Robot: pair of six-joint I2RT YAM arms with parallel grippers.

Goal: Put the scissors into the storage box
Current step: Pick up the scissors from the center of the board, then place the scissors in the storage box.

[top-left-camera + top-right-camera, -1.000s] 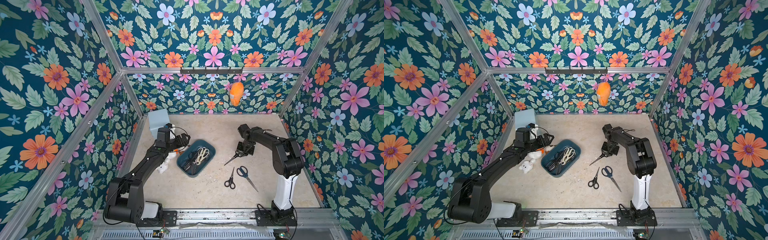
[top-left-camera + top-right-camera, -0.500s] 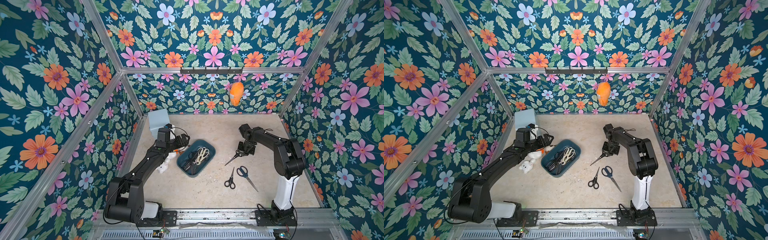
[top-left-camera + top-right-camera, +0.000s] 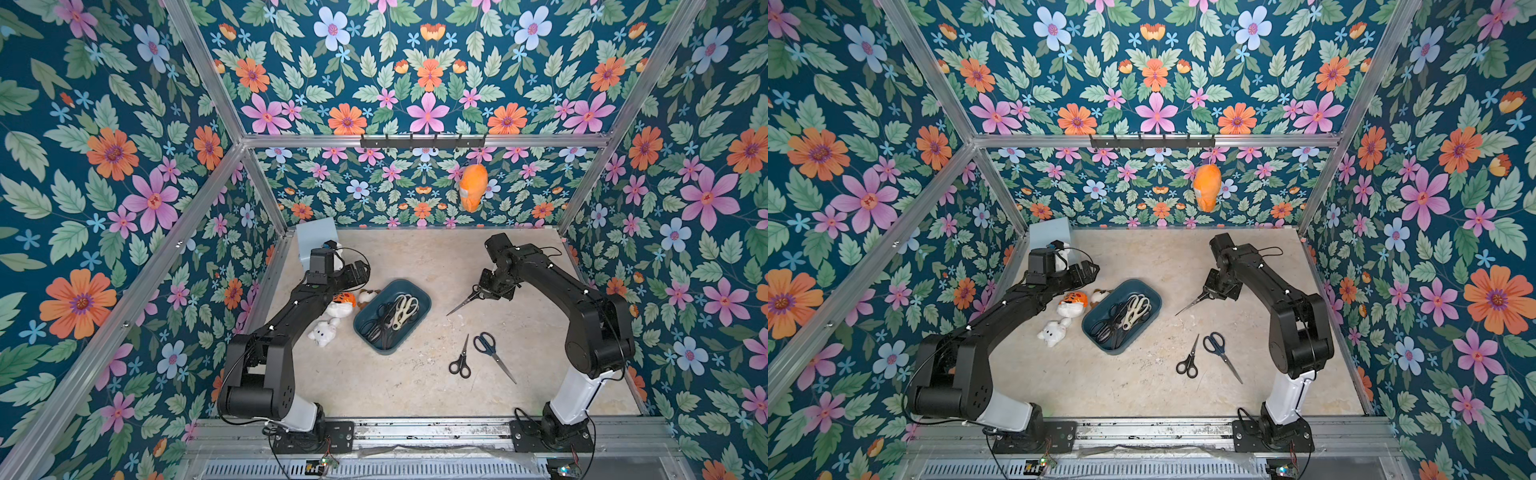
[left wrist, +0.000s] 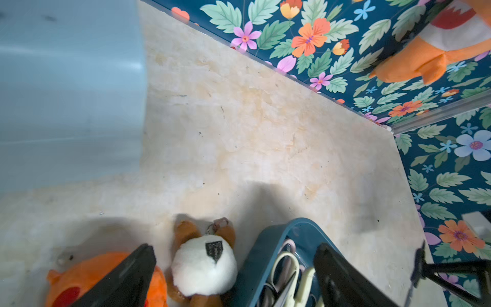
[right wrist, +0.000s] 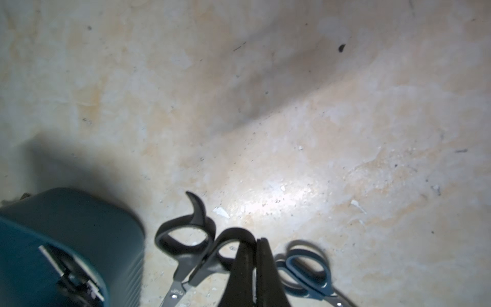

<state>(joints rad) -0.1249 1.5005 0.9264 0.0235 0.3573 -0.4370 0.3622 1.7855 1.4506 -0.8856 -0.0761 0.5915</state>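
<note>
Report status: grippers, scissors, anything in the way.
Right gripper shut on dark-handled scissors, blades toward storage box. Left gripper open beside box. Small black pair, blue-handled pair on table. Path clear.

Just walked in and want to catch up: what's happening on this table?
Scissors are being cleared into the dark teal storage box, which already holds several pairs. The right claw is shut on a black-handled pair beside the box, blades angled down toward the table. The left claw hangs open near the box's far end, holding nothing. A small black-handled pair and a blue-handled pair lie on the table.
</note>
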